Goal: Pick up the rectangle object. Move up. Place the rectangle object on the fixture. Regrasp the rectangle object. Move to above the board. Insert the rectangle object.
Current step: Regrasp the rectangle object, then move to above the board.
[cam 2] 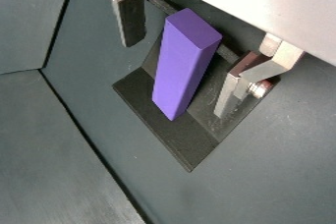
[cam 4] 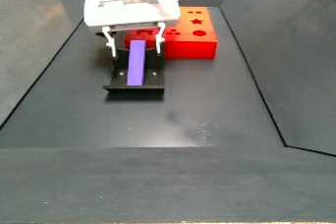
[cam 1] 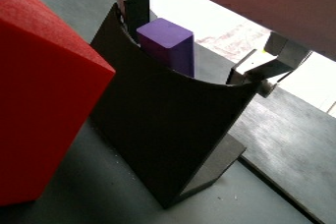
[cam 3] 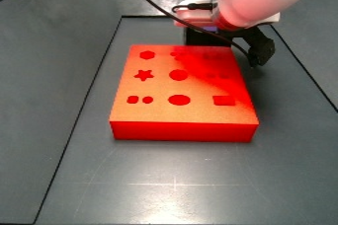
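Observation:
The purple rectangle object (cam 2: 180, 61) stands on end, leaning against the dark fixture (cam 2: 171, 135), its foot on the base plate. In both wrist views my gripper (cam 2: 178, 71) straddles it, open, with a gap showing between each silver finger (cam 2: 129, 17) and the block. Its top end (cam 1: 167, 41) rises above the fixture's curved upright (cam 1: 171, 120), with the gripper (cam 1: 195, 43) around it. A side view shows the rectangle object (cam 4: 137, 61) sloping on the fixture (cam 4: 136, 88) under the gripper (cam 4: 134, 43). The red board (cam 4: 195, 33) lies just beside it.
The board (cam 3: 185, 91) with its dark cut-outs fills the middle of the grey floor, and my gripper (cam 3: 224, 43) hangs behind its far edge. The board's red side wall (cam 1: 39, 90) rises close beside the fixture. Sloped grey walls bound the floor.

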Available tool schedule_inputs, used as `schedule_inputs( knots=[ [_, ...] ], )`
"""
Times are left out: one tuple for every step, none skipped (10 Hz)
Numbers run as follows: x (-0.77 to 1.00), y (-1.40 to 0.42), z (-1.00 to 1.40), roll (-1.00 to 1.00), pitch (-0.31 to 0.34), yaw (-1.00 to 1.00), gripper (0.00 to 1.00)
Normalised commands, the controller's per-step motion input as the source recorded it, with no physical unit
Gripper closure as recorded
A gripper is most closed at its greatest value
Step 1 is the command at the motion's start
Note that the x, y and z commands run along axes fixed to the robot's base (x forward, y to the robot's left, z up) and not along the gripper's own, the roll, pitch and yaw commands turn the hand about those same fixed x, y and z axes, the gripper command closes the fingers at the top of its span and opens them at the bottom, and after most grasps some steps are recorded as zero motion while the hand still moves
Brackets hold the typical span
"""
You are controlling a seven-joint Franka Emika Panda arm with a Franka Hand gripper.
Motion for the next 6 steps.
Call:
schedule_inputs(
  knots=[
    [0.01, -0.01, -0.17, 0.06, -0.044, -0.02, 0.0],
    [0.0, 0.0, -0.33, 0.0, 0.0, 0.0, 1.0],
    [-0.28, -0.17, 1.0, 0.06, -0.354, 0.19, 1.0],
    [-0.28, -0.17, 1.0, 0.06, -0.353, 0.17, 1.0],
    [-0.28, -0.15, 1.0, 0.03, -0.361, 0.07, 1.0],
    [-0.27, -0.14, 1.0, -0.01, -0.349, -0.01, 1.0]
  ],
)
